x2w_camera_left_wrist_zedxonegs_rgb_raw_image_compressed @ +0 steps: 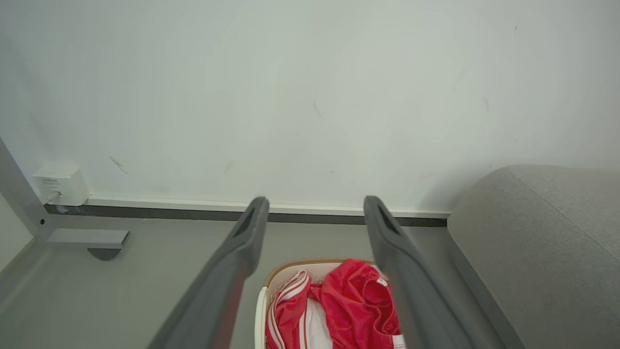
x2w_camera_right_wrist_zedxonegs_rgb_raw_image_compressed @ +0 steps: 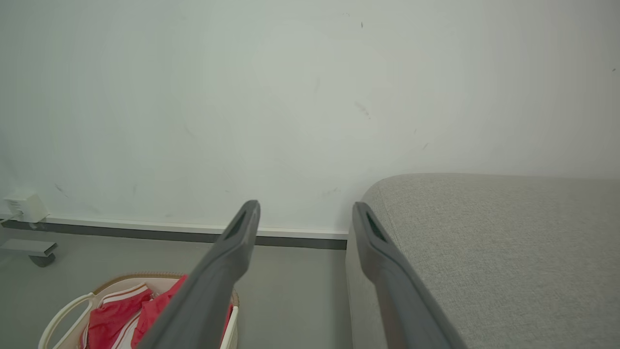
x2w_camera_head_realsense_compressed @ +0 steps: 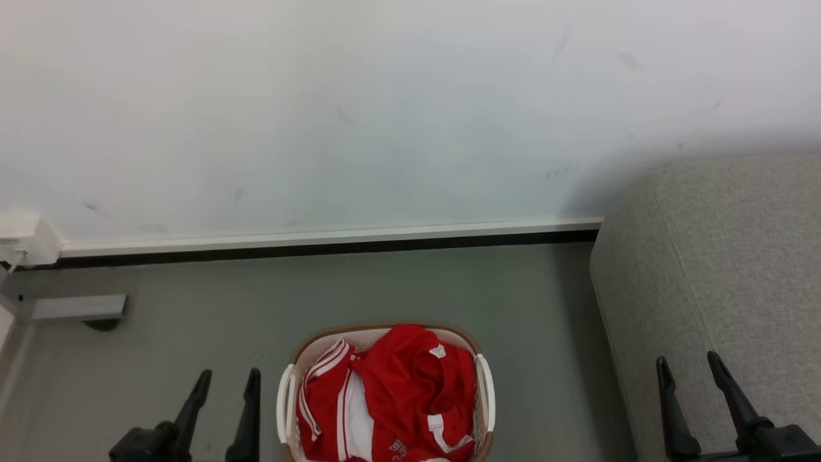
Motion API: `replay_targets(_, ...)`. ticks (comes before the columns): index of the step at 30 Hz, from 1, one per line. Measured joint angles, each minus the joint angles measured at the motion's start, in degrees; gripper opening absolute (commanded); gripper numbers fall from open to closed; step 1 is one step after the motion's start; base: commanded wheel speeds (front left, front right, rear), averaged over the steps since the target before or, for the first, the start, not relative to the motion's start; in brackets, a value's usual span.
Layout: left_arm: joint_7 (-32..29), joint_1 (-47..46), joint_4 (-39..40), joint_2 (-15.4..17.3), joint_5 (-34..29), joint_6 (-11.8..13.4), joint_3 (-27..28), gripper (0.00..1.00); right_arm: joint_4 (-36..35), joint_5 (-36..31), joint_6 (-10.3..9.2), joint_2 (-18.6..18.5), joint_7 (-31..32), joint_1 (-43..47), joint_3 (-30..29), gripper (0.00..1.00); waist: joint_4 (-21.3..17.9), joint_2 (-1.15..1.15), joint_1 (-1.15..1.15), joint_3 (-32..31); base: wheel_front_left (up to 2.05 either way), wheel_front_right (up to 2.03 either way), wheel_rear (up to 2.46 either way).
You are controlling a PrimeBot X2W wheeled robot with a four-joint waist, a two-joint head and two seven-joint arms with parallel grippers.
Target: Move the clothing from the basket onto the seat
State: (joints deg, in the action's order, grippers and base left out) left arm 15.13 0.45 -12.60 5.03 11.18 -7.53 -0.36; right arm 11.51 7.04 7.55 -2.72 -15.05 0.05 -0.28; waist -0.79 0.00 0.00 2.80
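Observation:
The bright red clothing with white stripes lies heaped in the white basket, which stands on the floor at the bottom centre of the head view. The clothing and the basket also show between the fingers in the left wrist view. My left gripper hangs open to the left of the basket, holding nothing. My right gripper is open over the front edge of the light-grey seat, apart from the basket. The seat and part of the basket appear in the right wrist view.
A white wall with a skirting board runs behind the basket. A white socket box and a grey metal frame foot sit at the far left. Grey floor lies between the basket and the wall.

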Motion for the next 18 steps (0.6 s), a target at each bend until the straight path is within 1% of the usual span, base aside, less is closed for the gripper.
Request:
replay_targets(6, 0.0, -3.9, 0.1, 1.6, 1.1, 0.0, -2.0, 1.0, -1.9, 0.0, 0.0, 0.0, 0.0, -3.5, 1.1, 1.0, -1.2, 0.0, 0.0, 4.8, 0.0, 0.0, 0.0)
replay_targets(9, 0.0, -7.0, -1.2, 3.2, 1.5, 0.0, -4.6, 1.0, -3.2, 0.2, 0.0, 0.0, -0.1, -6.0, 1.7, 1.0, -2.2, 0.0, 0.01, 8.0, 0.0, 0.0, 0.0)
replay_targets(18, 0.0, -20.6, -7.0, 7.6, 3.8, 0.0, -10.8, 1.0, -8.9, 1.4, 0.01, -0.1, -0.1, -13.0, 4.4, 1.0, -6.3, 0.0, 0.02, 19.9, 0.0, 0.0, 0.0)
